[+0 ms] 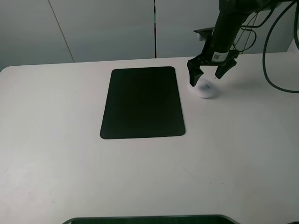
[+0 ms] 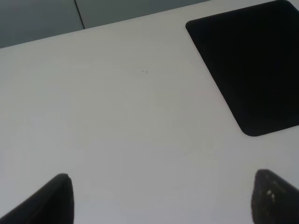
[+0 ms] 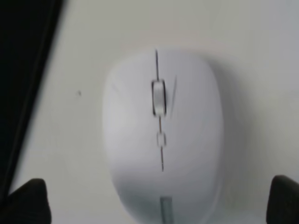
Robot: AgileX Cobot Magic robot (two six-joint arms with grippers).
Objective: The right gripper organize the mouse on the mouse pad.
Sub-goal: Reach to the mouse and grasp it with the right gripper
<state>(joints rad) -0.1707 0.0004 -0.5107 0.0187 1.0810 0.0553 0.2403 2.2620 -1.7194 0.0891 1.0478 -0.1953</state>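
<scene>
The white mouse (image 1: 205,88) lies on the white table just right of the black mouse pad (image 1: 142,102), off the pad. My right gripper (image 1: 206,77) is open, directly above the mouse, with one finger on each side of it. In the right wrist view the mouse (image 3: 162,135) fills the middle, with its grey scroll wheel (image 3: 159,97) showing; the fingertips (image 3: 25,200) stand apart at both lower corners, and the pad's edge (image 3: 23,70) shows as a dark strip. My left gripper (image 2: 161,198) is open over bare table, with a corner of the pad (image 2: 252,70) in its view.
The white table (image 1: 70,154) carries only the pad and the mouse. Black cables (image 1: 273,51) hang from the right arm at the back right. A dark edge (image 1: 149,219) shows at the front of the table. Grey wall panels (image 1: 93,28) stand behind.
</scene>
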